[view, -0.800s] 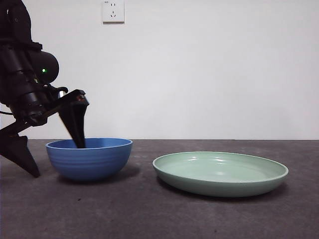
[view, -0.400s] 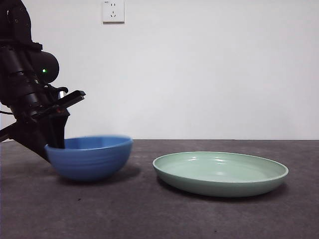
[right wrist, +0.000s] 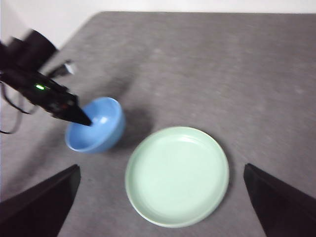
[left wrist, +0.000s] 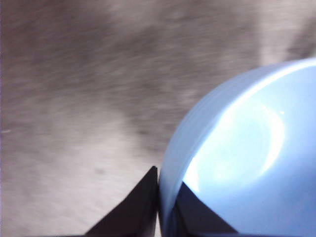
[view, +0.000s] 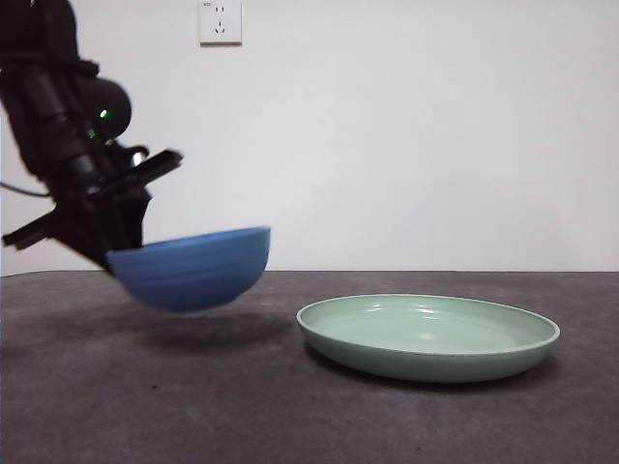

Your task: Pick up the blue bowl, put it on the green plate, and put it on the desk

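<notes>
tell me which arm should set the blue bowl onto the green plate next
Left. Its claw is shut on the rim of the glossy round blue bowl, already lifted clear of the dark grey desk. The right claw hangs open and empty, high above the wide pale green plate.

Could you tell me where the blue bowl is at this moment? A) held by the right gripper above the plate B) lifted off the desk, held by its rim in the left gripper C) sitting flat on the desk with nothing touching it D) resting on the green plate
B: the blue bowl hangs tilted above the desk, its shadow beneath it, with the left gripper closed on its rim; the green plate holds nothing, and the right gripper waits open, high above.
</notes>
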Robot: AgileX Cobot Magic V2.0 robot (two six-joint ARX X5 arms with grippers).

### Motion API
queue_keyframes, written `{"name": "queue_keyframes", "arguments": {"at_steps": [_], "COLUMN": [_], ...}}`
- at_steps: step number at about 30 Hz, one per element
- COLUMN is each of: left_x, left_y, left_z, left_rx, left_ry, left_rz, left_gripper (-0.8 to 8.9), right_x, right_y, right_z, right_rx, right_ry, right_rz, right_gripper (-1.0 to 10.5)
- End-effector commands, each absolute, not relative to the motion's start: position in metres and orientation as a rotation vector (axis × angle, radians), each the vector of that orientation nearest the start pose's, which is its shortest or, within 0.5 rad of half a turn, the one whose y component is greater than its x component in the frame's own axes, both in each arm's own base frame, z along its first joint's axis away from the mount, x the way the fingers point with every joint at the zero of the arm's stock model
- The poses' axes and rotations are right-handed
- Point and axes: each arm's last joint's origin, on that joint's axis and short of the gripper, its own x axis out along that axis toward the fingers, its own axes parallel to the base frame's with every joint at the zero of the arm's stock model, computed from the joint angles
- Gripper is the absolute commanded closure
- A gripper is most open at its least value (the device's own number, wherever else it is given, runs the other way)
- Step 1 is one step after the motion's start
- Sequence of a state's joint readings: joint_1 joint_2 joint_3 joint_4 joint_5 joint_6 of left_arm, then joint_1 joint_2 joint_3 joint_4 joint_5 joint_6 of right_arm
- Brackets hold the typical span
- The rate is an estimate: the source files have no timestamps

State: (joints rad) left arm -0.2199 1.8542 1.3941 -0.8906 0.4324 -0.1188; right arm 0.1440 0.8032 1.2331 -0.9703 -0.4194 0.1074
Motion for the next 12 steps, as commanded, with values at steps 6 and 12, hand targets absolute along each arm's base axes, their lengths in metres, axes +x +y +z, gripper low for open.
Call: {"name": "queue_keyframes", "arguments": {"at_steps": [6, 12], "left_x": [0.352, 0.342], "left_y": [-0.13, -0.174], "left_z": [0.253, 0.273], "left_rx": [-0.222, -0.186], "left_ry": [1.374, 1.323], "left_rz": [-0.53, -0.62], "left_gripper": [8.04, 8.04], "right_x": [0.091, 0.075], "right_y": [0.024, 0.021], "right_z": [0.407, 0.407], "right_rx": [0.141, 0.142], "right_ry": [0.544, 0.533], "right_rz": [0.472, 0.473], "right_gripper": [2.6, 2.6]}}
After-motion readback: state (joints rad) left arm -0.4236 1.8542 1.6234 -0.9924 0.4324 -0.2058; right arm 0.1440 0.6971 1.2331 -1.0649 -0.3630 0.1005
